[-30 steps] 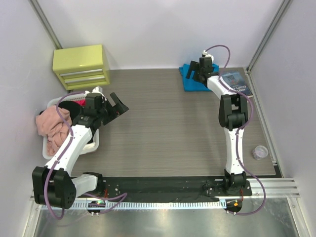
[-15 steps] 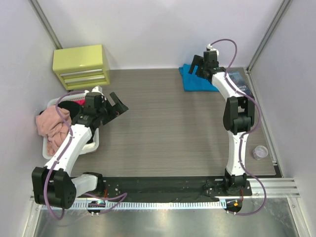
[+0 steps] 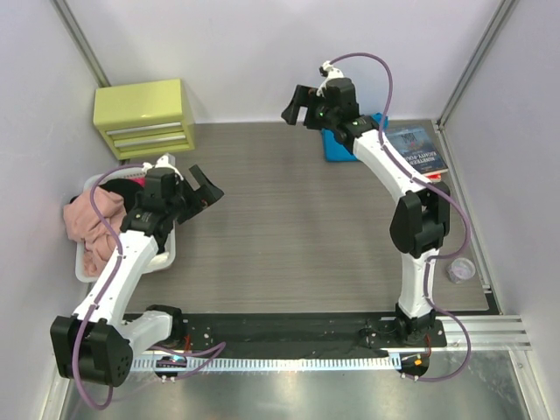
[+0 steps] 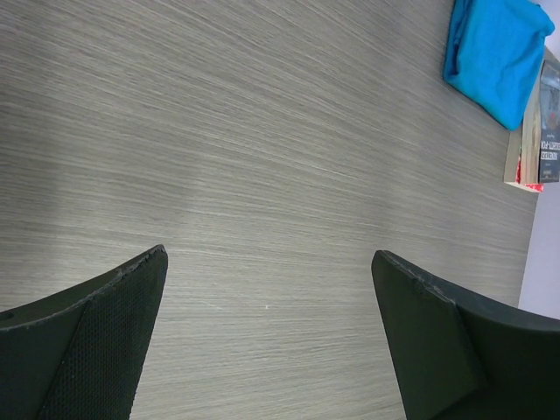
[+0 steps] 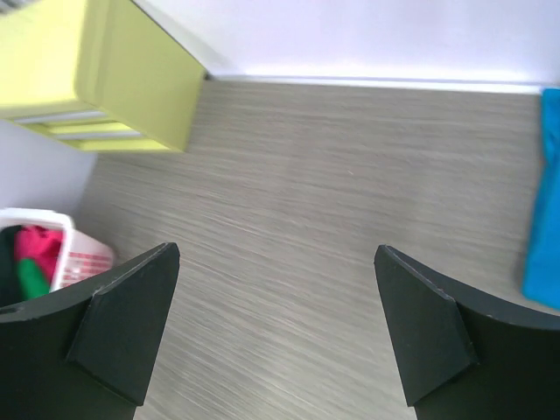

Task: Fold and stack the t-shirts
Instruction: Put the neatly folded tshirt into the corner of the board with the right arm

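The left claw (image 4: pixel 269 254) gapes wide, holding nothing, over the bench (image 4: pixel 262 131); the folded turquoise t-shirt (image 4: pixel 494 52) lies well ahead to its right, beside the books (image 4: pixel 534 131). The right claw (image 5: pixel 276 248) is spread wide and empty too, that shirt off its right side, the basket (image 5: pixel 83 258) of other t-shirts (image 5: pixel 31 241) far to its left.

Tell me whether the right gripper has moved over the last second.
Yes. The right gripper swung left from over the turquoise t-shirt toward the yellow drawer unit, with its fingers open.
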Controlling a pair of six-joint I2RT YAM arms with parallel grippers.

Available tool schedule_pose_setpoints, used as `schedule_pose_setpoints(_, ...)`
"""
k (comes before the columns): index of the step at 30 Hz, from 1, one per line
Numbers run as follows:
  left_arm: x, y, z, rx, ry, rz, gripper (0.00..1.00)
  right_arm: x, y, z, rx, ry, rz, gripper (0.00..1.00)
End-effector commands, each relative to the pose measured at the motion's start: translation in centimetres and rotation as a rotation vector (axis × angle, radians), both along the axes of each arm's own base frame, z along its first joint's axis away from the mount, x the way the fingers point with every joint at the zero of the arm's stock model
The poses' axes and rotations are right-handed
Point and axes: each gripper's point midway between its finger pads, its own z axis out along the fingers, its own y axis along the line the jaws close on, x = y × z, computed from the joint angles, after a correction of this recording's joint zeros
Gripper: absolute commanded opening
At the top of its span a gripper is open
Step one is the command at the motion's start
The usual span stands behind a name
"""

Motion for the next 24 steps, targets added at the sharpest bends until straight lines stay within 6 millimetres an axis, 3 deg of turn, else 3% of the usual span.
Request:
schedule_pose_setpoints(1, 0.2, 0.7, 0.7, 0.023, -0.041, 0.021, 1.0, 1.0, 1.8, -0.2, 0.121, 0.022, 0.11, 1.0)
schedule_pose_setpoints(3, 0.2, 0.6, 0.6, 0.022, -0.041, 0.015, 1.0, 1.2, 3.7, -2.1, 0.097, 0.031, 0.12, 1.0)
schedule_pose_setpoints(4, 0.1, 0.6, 0.5, 0.027, -0.038, 0.01, 1.0, 1.6, 4.3, -1.8, 0.093, 0.014, 0.116, 1.0)
schedule_pose_setpoints(5, 0.1, 0.7, 0.4, 0.032, -0.034, 0.011, 1.0, 1.6, 5.7, -3.9, 0.076, 0.047, 0.124, 1.0)
schedule_pose_setpoints(6, 0.0, 0.8, 0.2, 0.038, -0.029, 0.016, 1.0, 1.6, 6.5, -4.1, 0.084, 0.055, 0.134, 1.0)
schedule_pose_setpoints(7, 0.0, 1.1, 0.2, 0.042, -0.027, 0.028, 1.0, 1.8, 7.7, -3.1, 0.102, 0.038, 0.147, 1.0)
schedule_pose_setpoints(8, -0.1, 1.3, 0.1, 0.044, -0.025, 0.047, 1.0, 1.8, 8.7, -4.3, 0.103, 0.058, 0.16, 1.0)
schedule_pose_setpoints(9, 0.1, 2.3, 0.0, 0.066, -0.027, 0.103, 1.0, 1.1, 10.8, -4.3, 0.099, 0.052, 0.173, 1.0)
schedule_pose_setpoints(11, 0.2, 3.0, 0.2, 0.053, -0.05, 0.173, 1.0, 1.2, 12.5, -3.8, 0.082, 0.009, 0.14, 1.0)
schedule_pose_setpoints(12, 0.3, 3.3, 0.3, 0.052, -0.064, 0.191, 1.0, 0.8, 14.4, -5.2, 0.06, 0.008, 0.14, 1.0)
schedule_pose_setpoints(13, 0.3, 3.4, 0.4, 0.048, -0.075, 0.203, 1.0, 1.4, 14.7, -4.4, 0.058, -0.028, 0.107, 1.0)
schedule_pose_setpoints(14, 0.3, 3.5, 0.7, 0.04, -0.092, 0.209, 1.0, 1.6, 15.2, -4.7, 0.057, -0.032, 0.099, 1.0)
schedule_pose_setpoints(15, 0.2, 3.6, 0.8, 0.04, -0.097, 0.213, 1.0, 2.4, 14.8, -5.9, 0.036, -0.028, 0.051, 1.0)
schedule_pose_setpoints(18, 0.2, 3.6, 0.6, 0.06, -0.094, 0.201, 1.0, 3.8, 11.9, -5.9, -0.059, -0.046, -0.066, 1.0)
schedule_pose_setpoints(19, 0.2, 3.3, 0.7, 0.052, -0.094, 0.183, 1.0, 4.4, 9.0, -4.6, -0.113, -0.068, -0.164, 1.0)
schedule_pose_setpoints(20, 0.2, 3.1, 0.7, 0.053, -0.097, 0.165, 1.0, 4.0, 7.2, -4.6, -0.193, -0.063, -0.176, 1.0)
schedule_pose_setpoints(21, 0.3, 2.8, 0.6, 0.062, -0.094, 0.14, 1.0, 3.7, 5.5, -3.3, -0.23, -0.074, -0.199, 1.0)
schedule_pose_setpoints(22, 0.3, 2.4, 0.7, 0.057, -0.094, 0.112, 1.0, 2.2, 2.0, -2.1, -0.31, -0.062, -0.261, 1.0)
schedule_pose_setpoints(24, 0.4, 2.3, 1.0, 0.085, -0.104, 0.075, 1.0, -0.3, -1.8, -0.3, -0.389, -0.068, -0.316, 1.0)
